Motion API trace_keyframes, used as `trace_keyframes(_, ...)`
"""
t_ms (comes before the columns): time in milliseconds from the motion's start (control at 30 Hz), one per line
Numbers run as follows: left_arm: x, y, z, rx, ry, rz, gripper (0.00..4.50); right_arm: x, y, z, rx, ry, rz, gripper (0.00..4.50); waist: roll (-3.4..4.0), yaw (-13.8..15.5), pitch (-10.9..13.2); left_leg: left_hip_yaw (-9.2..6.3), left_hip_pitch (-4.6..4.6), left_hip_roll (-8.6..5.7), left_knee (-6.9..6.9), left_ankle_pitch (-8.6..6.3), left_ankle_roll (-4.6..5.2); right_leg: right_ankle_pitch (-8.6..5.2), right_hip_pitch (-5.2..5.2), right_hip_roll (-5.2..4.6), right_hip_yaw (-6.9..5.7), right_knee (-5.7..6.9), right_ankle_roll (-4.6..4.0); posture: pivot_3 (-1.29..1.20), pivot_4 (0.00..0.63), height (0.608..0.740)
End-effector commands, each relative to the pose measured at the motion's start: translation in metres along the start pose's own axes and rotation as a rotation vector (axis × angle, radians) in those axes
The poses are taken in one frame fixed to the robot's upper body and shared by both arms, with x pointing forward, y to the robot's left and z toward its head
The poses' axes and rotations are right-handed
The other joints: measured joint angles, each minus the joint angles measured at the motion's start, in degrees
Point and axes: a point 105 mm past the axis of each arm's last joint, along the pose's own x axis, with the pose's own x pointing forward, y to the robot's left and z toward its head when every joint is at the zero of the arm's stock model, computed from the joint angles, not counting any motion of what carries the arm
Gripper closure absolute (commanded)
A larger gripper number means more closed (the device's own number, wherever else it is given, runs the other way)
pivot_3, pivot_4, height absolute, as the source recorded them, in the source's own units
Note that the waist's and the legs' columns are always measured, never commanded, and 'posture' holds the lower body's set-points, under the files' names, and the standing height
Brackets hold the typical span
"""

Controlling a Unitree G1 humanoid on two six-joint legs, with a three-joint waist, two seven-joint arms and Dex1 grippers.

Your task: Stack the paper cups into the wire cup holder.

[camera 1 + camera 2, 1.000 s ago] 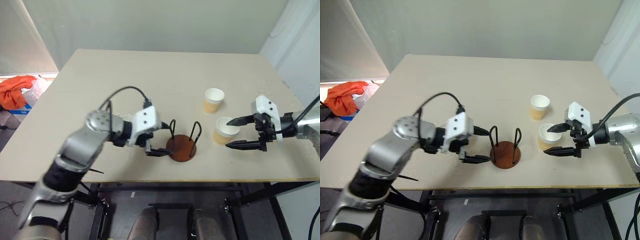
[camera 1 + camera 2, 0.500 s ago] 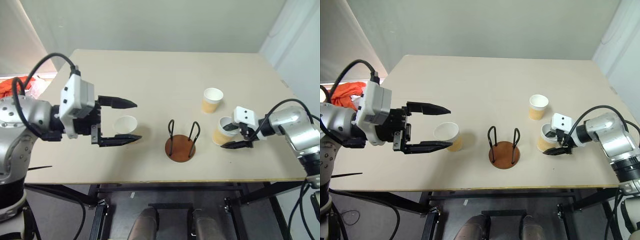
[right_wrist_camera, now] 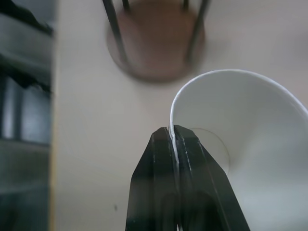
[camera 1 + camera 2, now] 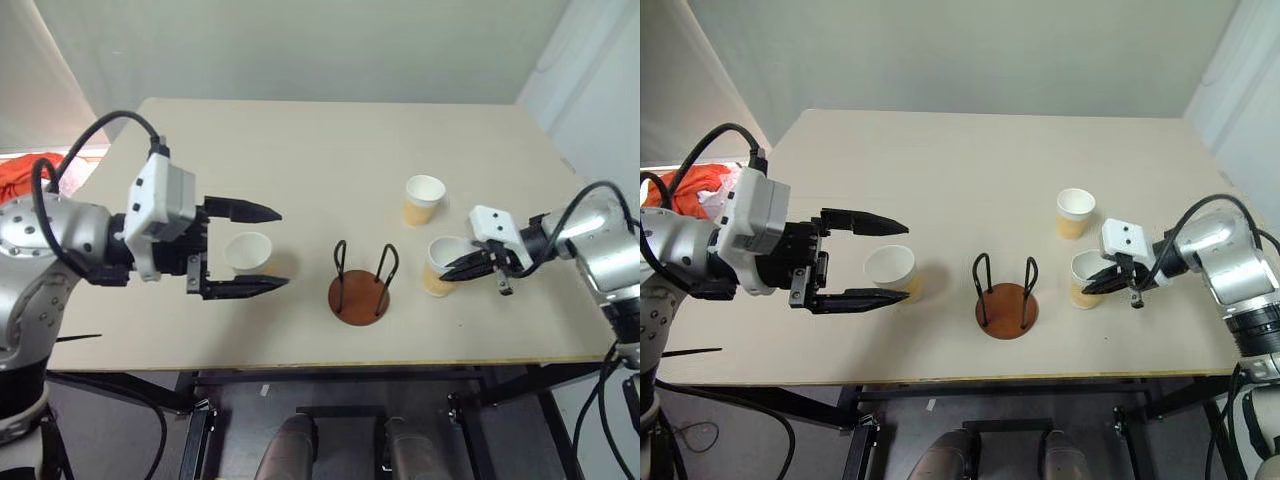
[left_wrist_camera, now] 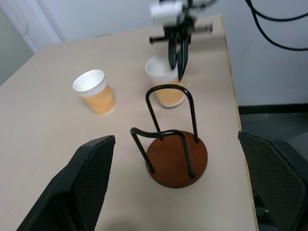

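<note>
I am pinching the rim of the nearest paper cup (image 4: 1086, 279) with my right gripper (image 4: 1102, 280), one finger inside the wall and one outside, closed tight on the thin edge; a grip on the lip leaves the tapered body free, which should let it drop between the wires. This cup is standing upright on the table (image 4: 300, 160), just to the right of the wire cup holder (image 4: 359, 289), whose reddish disc is bare, so I judge no cup is stacked yet. A second cup (image 4: 424, 199) is standing a little farther back on the same side, apart from the one I am holding. The third cup (image 4: 248, 253) is sitting left of the holder, and my left gripper (image 4: 245, 250) is hanging spread wide above it, holding nothing, probably waiting its turn while keeping out of the holder's way.
</note>
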Motion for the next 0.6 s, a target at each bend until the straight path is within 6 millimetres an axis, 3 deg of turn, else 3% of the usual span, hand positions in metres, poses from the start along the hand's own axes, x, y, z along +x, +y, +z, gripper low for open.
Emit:
trace_keyframes(33, -0.009, 0.005, -0.004, 0.021, 0.041, 0.036, 0.0, -0.035, -0.004, 0.084, -0.251, -0.183, -0.035, 4.47, 0.09, -0.51, 0.01, 0.02, 0.01, -0.01, -0.11, 0.05, 0.0, 0.01, -0.07, 0.01, 0.07, 0.0, -0.02, 0.0, 0.15, 0.74)
trace_keyframes(100, -0.011, 0.006, -0.006, 0.017, 0.051, 0.045, 0.0, -0.033, -0.003, 0.111, -0.33, -0.241, -0.012, 4.47, 0.03, -0.75, -0.02, 0.02, 0.11, 0.01, -0.35, 0.15, 0.0, -0.08, -0.09, 0.05, 0.07, 0.02, -0.18, 0.0, 0.15, 0.74)
trace_keyframes(200, -0.012, 0.007, -0.009, 0.016, 0.062, 0.054, 0.0, -0.015, 0.007, 0.128, -0.406, -0.261, 0.091, 4.47, -0.23, -0.76, -0.17, -0.05, 0.37, 0.21, -0.61, 0.14, -0.11, -0.49, -0.05, 0.18, -0.06, 0.22, -0.82, 0.0, 0.15, 0.74)
trace_keyframes(400, -0.01, 0.005, -0.009, 0.024, 0.061, 0.067, 0.0, 0.022, 0.012, 0.117, -0.438, -0.212, 0.176, 4.47, -0.19, -0.38, -0.13, -0.11, 0.41, 0.21, -0.6, -0.06, -0.23, -0.89, -0.26, 0.17, -0.09, 0.87, -1.24, 0.0, 0.15, 0.74)
trace_keyframes(600, -0.014, 0.001, -0.01, 0.018, 0.074, 0.092, 0.0, 0.03, 0.015, 0.108, -0.452, -0.175, 0.212, 4.47, -0.19, -0.47, -0.13, -0.11, 0.45, 0.24, -0.6, -0.13, -0.31, -0.89, -0.26, 0.17, -0.12, 0.91, -1.25, 0.0, 0.15, 0.74)
